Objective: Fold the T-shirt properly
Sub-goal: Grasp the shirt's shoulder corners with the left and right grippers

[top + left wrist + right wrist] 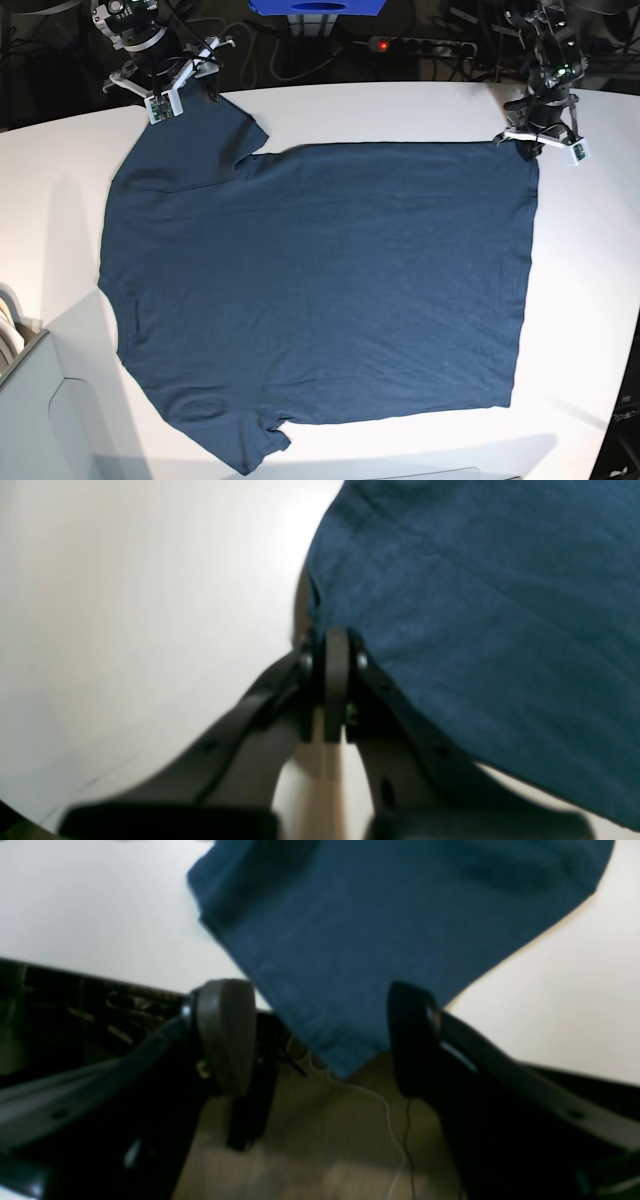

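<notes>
The dark navy T-shirt (320, 290) lies spread flat on the white table (400, 110), sleeves toward the left of the base view and hem toward the right. My left gripper (527, 148) is at the shirt's far right hem corner. In the left wrist view its fingers (336, 645) are pressed together on the edge of the blue cloth (475, 630). My right gripper (185, 85) is at the far left sleeve. It is open (320, 1040), and the sleeve corner (375, 930) hangs over the table edge between its two fingers.
Behind the table's far edge are a power strip (420, 45) with a red light, cables and a blue box (315, 8). A white, rack-like object (20, 350) stands off the table's near left corner. Floor and wires (390, 1120) show below the right gripper.
</notes>
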Available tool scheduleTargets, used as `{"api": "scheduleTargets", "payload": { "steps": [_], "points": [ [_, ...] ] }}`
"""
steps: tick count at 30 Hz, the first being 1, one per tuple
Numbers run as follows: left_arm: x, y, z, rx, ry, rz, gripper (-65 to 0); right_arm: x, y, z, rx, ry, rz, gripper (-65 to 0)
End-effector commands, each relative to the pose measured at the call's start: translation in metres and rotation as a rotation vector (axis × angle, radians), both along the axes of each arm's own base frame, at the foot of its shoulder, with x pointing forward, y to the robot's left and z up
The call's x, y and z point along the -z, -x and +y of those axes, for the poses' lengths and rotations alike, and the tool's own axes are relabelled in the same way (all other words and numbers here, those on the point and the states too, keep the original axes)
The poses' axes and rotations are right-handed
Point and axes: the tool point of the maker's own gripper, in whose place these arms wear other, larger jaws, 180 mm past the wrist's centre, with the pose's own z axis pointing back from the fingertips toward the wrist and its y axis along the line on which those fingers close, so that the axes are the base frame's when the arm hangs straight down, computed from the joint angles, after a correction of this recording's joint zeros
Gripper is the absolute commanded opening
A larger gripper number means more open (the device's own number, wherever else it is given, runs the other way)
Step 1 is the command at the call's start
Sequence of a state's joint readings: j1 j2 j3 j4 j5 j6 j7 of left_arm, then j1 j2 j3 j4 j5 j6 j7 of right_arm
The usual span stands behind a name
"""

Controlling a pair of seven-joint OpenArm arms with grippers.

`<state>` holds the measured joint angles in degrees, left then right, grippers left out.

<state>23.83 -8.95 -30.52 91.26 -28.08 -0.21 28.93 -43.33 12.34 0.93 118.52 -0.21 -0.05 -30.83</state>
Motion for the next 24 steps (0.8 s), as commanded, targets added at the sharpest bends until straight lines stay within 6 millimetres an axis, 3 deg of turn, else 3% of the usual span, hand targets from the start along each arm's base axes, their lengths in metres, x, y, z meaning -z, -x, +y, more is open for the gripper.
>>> {"api": "scheduleTargets", "payload": {
  "steps": [1,8,17,24],
  "points": [
    [0.000,0.003,0.000,0.010,-0.004,0.018,-65.0,-0.003,-0.006,-0.001,-0.004,0.001,-0.027,-25.3],
    [0.003,0.009,0.000,0.008,-0.001,0.032,-65.0,0.033,-0.018,-0.021,0.019,0.041,0.023,-25.3],
    [0.003,0.010,0.000,0.006,0.000,0.034,-65.0,0.045,-0.022,-0.052,0.067,0.099,0.045,-25.3],
    [0.005,0.012,0.001,0.001,0.001,0.039,-65.0,0.064,-0.014,-0.053,0.055,0.096,0.098,-26.1]
  ]
}}
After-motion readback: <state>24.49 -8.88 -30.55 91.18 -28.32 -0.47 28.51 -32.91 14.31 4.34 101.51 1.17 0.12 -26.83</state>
